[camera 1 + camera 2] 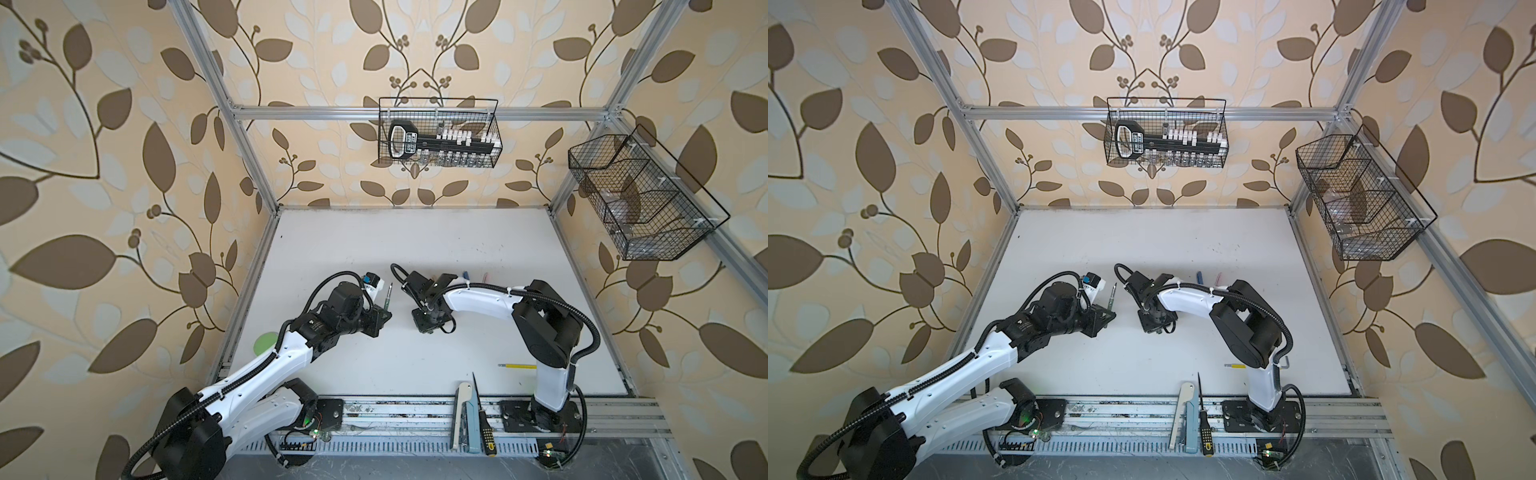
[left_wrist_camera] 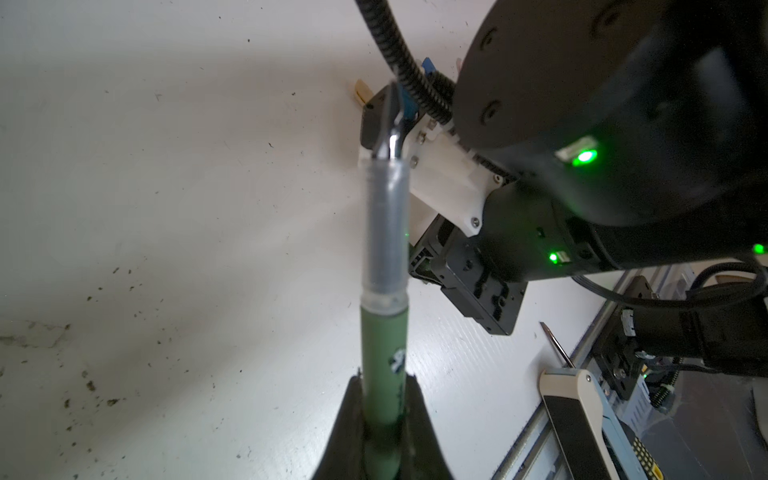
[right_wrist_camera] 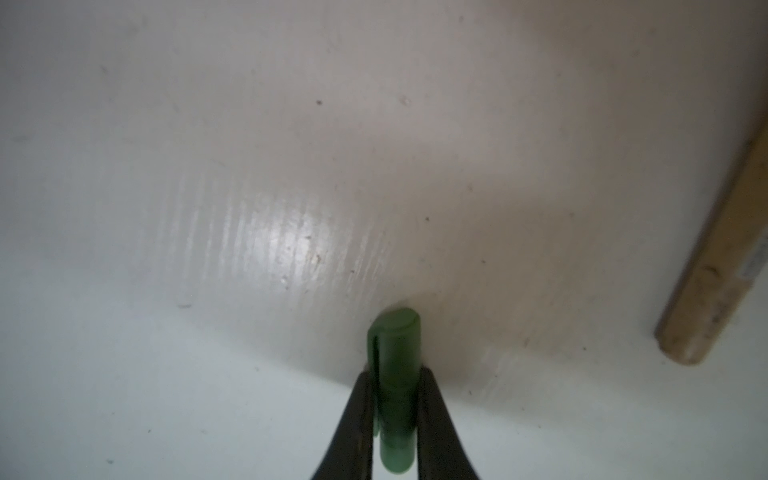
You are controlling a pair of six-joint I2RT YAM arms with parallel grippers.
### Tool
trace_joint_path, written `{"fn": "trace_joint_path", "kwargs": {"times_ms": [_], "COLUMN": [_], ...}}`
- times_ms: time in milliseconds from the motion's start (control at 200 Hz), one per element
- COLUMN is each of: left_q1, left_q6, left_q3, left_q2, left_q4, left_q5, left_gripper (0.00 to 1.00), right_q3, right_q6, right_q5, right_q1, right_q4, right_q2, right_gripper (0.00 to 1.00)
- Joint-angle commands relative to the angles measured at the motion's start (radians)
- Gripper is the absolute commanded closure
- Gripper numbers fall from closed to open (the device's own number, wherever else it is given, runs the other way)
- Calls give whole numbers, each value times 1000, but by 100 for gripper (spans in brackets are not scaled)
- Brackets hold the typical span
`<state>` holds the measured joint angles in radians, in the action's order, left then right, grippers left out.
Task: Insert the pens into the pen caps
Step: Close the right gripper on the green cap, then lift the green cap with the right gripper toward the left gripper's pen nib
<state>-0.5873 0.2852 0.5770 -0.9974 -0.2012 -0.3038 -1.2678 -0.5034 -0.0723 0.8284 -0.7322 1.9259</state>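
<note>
Now | green pen cap (image 3: 397,345) | gripped inside right end effector (image 3: 395,374)

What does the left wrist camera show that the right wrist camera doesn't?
Only the left wrist view: the green pen, tip bare, clamped in the left end effector, with the right arm beyond it. Only the right wrist view: the green cap pinched in the right end effector, and a tan pen lying nearby. Both: the white table.
</note>
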Motion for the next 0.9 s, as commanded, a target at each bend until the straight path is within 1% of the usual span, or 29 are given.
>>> {"fn": "trace_joint_path", "kwargs": {"times_ms": [0, 150, 280, 380, 525, 605, 745, 825, 895], "left_q1": [9, -3, -29, -54, -99, -118, -137, -140, -144], "left_q6": [-16, -19, -10, 10, 22, 37, 64, 82, 86], "left_q3": [-12, -6, 4, 6, 28, 33, 44, 49, 56], "left_q2": [-43, -122, -170, -196, -238, -256, -279, -282, -282], "left_q4": [105, 156, 196, 243, 264, 293, 347, 384, 396], "left_q5": [-81, -97, -100, -107, -97, -102, -135, -157, -165], "left_gripper": [100, 100, 100, 100, 100, 100, 100, 100, 100], "right_q3": [22, 96, 192, 304, 478, 546, 638, 677, 688], "right_q6": [14, 22, 9, -26, -136, -195, -309, -367, -396], "right_q5": [-43, -42, -23, 71, 223, 298, 399, 423, 448], "right_q1": [-9, -22, -66, -127, -222, -268, -310, -320, -326], "right_q4": [29, 111, 241, 410, 705, 851, 1109, 1239, 1305], "right_q2": [0, -96, -217, -326, -473, -528, -577, -586, -583], "right_gripper": [85, 87, 87, 87, 87, 87, 87, 87, 87]}}
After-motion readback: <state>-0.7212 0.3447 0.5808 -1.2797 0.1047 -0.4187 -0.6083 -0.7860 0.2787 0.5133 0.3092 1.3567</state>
